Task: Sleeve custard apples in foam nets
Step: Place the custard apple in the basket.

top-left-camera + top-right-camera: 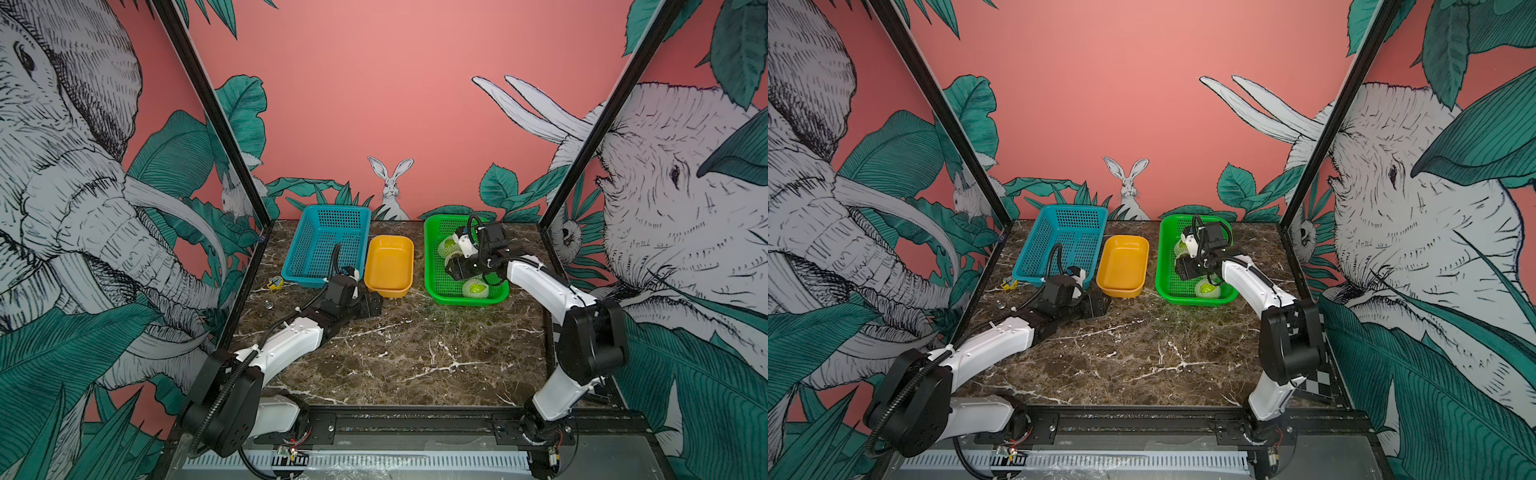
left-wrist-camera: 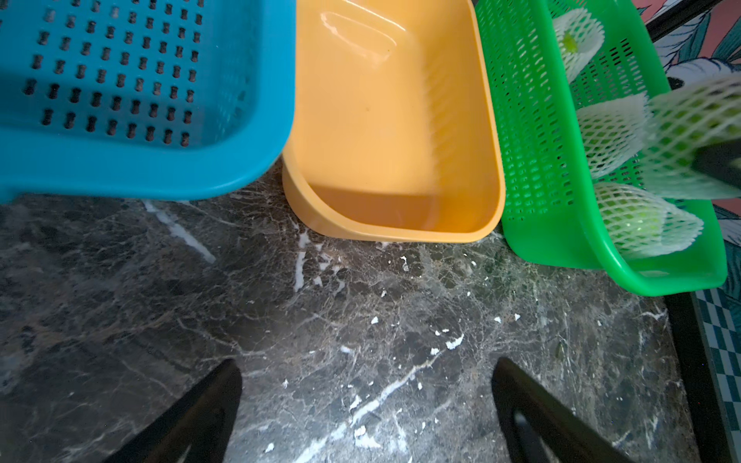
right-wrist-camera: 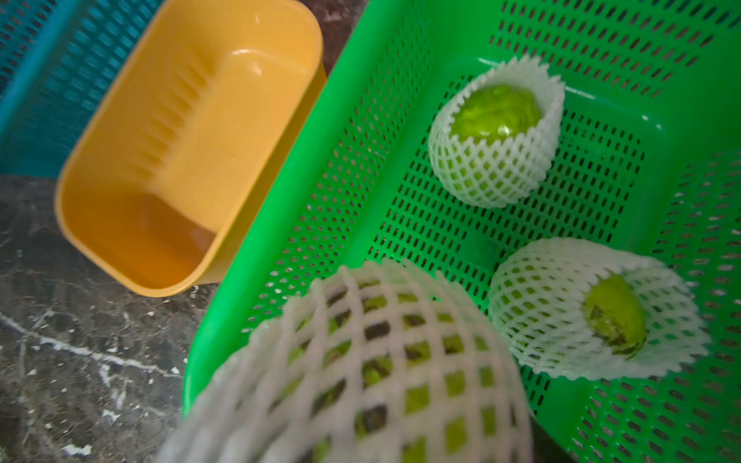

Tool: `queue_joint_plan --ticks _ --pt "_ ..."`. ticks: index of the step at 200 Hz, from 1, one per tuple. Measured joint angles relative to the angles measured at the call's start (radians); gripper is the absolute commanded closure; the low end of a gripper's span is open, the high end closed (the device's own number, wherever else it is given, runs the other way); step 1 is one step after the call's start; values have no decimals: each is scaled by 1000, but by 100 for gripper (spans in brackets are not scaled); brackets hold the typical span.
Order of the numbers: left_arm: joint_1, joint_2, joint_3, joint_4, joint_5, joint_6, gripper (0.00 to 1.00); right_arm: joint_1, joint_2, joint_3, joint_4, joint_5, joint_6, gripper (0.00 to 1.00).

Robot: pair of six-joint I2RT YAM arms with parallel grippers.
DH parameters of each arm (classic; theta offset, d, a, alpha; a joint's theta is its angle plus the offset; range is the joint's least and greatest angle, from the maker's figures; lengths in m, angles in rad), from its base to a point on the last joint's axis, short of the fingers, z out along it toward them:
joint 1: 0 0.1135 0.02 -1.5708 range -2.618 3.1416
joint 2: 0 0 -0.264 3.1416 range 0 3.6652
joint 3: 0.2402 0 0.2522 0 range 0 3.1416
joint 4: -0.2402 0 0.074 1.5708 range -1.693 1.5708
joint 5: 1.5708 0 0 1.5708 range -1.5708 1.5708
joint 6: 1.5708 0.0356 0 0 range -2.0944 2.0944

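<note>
Closest to the right wrist lens: the held custard apple (image 3: 413,401), blurred, with green skin showing through the diamond holes of its foam net (image 3: 349,304). The right gripper (image 1: 454,270) has it, jaws part-way apart and closed on the fruit's sides. One dark finger (image 2: 717,162) presses into the mesh in the left wrist view. The fruit sits within the green basket (image 3: 320,192), over its floor; cannot tell whether it touches down.

Three more lie in the green basket, each in its own net, in a loose row along its length:
- the far custard apple (image 2: 577,36), toward the basket's back wall
- the middle custard apple (image 2: 609,132), just beside the held one
- the near custard apple (image 1: 475,287), in the front corner by the rim

The right wrist view catches two of them with bare green crowns at the net mouths.

Outside the green basket:
- The yellow tub (image 1: 388,266) stands just beside its long wall, on the left arm's side.
- The blue basket (image 1: 324,249) stands beyond the tub, farther from the green one.
- All three containers stand on the dark marble table (image 1: 415,353).

The left gripper (image 2: 365,362) is well apart from the green basket, low over bare marble in front of the tub. Its jaws are spread wide, with nothing between them.
</note>
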Motion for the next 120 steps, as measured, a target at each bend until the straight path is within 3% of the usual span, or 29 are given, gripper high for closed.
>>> queue_joint_plan --ticks 66,120 --pt "0 0 -5 0 -8 -2 1 0 161 0 55 32 23 28" --pt "0 0 -11 0 -13 -5 1 6 196 2 100 51 42 27"
